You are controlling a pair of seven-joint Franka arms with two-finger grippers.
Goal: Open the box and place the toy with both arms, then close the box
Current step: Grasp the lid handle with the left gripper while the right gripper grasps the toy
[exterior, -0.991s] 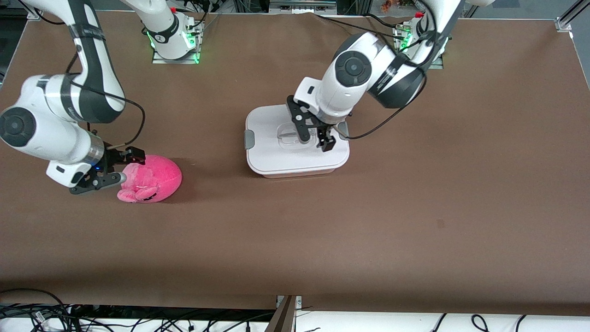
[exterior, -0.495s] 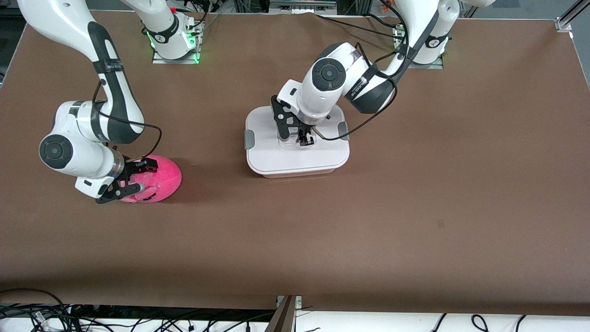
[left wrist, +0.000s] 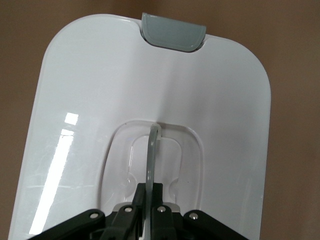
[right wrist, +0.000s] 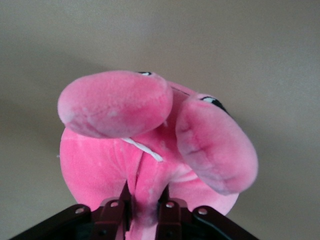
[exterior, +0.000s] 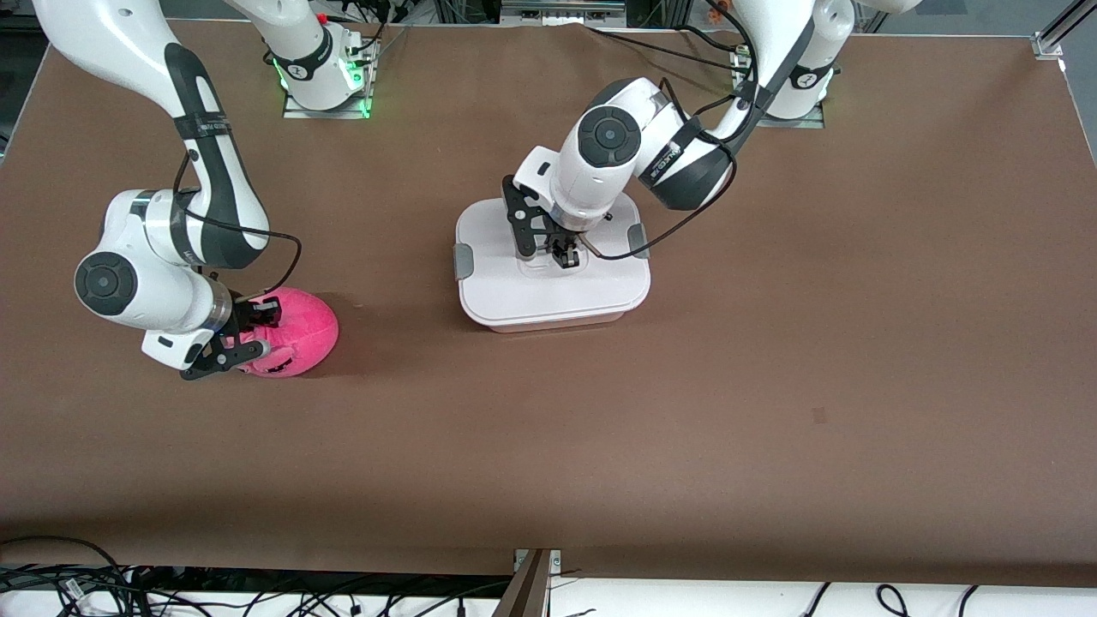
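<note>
The box [exterior: 548, 296] sits mid-table with its flat white lid [left wrist: 90, 100] on and grey side clips [exterior: 463, 259] at both ends. My left gripper [exterior: 561, 254] is down on the lid's centre recess, shut on the raised clear handle [left wrist: 151, 155]. The hot-pink plush toy [exterior: 296, 332] lies on the table toward the right arm's end. My right gripper [exterior: 248, 334] is at the toy's side, closing on a fold of its plush [right wrist: 150, 195]. The toy's two rounded feet [right wrist: 117, 102] fill the right wrist view.
The brown table [exterior: 686, 411] carries only the box and the toy. The arm bases stand along the table edge farthest from the front camera. Cables hang below the table's near edge.
My left gripper moved to the lid's centre and closed on the handle. My right gripper moved in on the toy and is closing on its plush. My arms have moved little in the last half second.
</note>
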